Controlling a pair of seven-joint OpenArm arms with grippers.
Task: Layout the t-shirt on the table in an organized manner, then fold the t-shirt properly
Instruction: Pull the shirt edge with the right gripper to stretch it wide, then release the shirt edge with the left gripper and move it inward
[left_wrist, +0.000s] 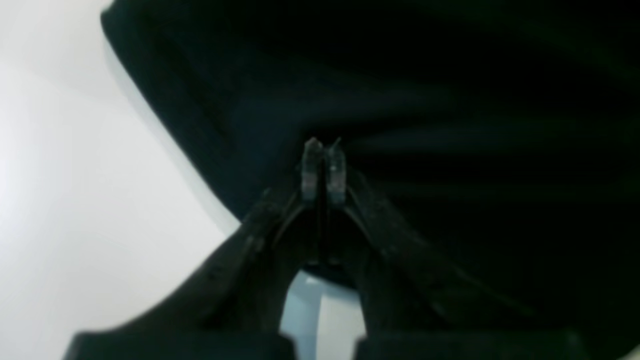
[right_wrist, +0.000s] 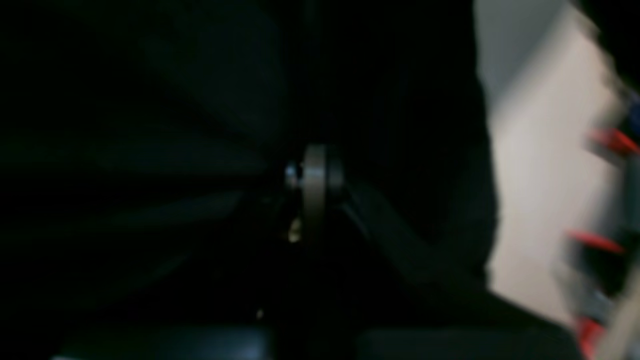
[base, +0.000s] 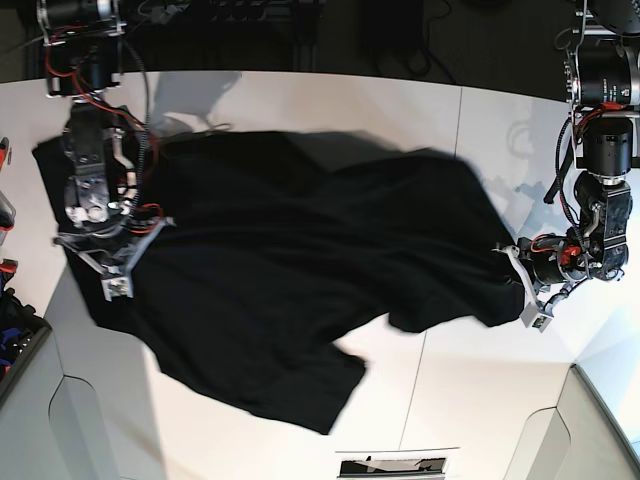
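Observation:
The black t-shirt (base: 290, 250) lies spread and rumpled across the white table (base: 480, 400), with one part trailing toward the near edge; no print shows. At the right of the base view, my left gripper (base: 508, 252) is shut on the shirt's edge. In the left wrist view its fingertips (left_wrist: 312, 155) are pressed together, pinching black cloth (left_wrist: 400, 100), with bare table (left_wrist: 75, 200) beside them. My right gripper (base: 143, 258) is at the shirt's left side. The blurred right wrist view shows it (right_wrist: 314, 172) shut, with dark cloth (right_wrist: 150, 150) all around it.
Red wires and arm parts (right_wrist: 607, 140) blur along the right edge of the right wrist view. A dark bin (base: 15, 345) stands off the table's left side. A printed label (base: 395, 465) lies at the near edge. Seam lines cross the tabletop.

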